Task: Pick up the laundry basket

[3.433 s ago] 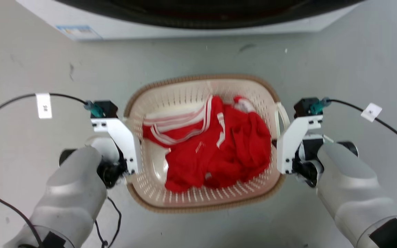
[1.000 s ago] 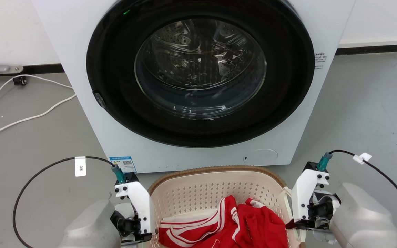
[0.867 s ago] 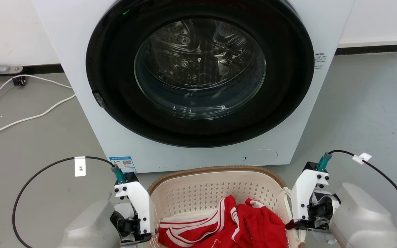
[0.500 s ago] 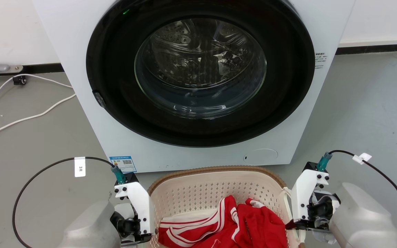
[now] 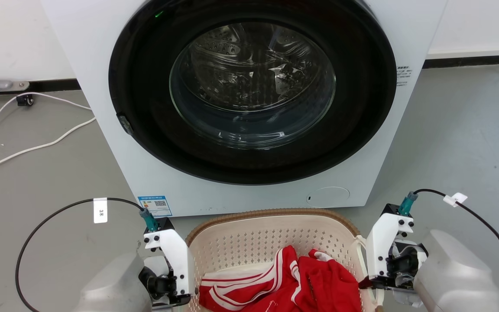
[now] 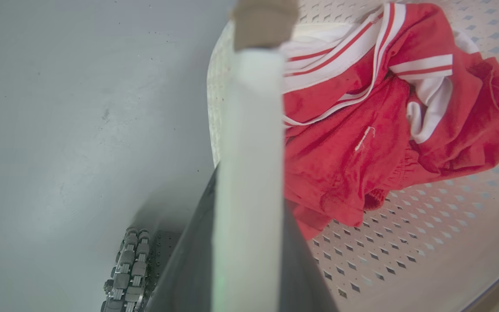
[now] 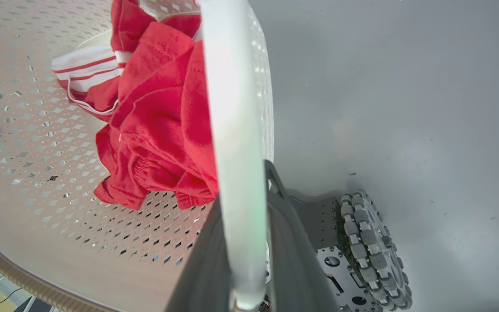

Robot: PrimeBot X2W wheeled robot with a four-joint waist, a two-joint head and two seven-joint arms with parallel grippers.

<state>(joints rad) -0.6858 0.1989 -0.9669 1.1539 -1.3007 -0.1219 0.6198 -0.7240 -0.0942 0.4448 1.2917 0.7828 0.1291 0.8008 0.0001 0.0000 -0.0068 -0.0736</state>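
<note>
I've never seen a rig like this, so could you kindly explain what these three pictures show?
It is a wheeled robot with two arms. One picture looks down from its head at a white washer on a grey floor. The other two come from cameras on its wrists. The left claw is shut on one white loop handle of the cream laundry basket, the right claw on the other. A red garment with white stripes lies inside it.

Head camera: above laundry basket (image 5: 271, 234), facing forward-down, washer (image 5: 249, 99) just beyond basket. Wrist cameras: very close at basket's left and right sides, looking down; both share red garment (image 6: 353, 151) inside basket.
</note>
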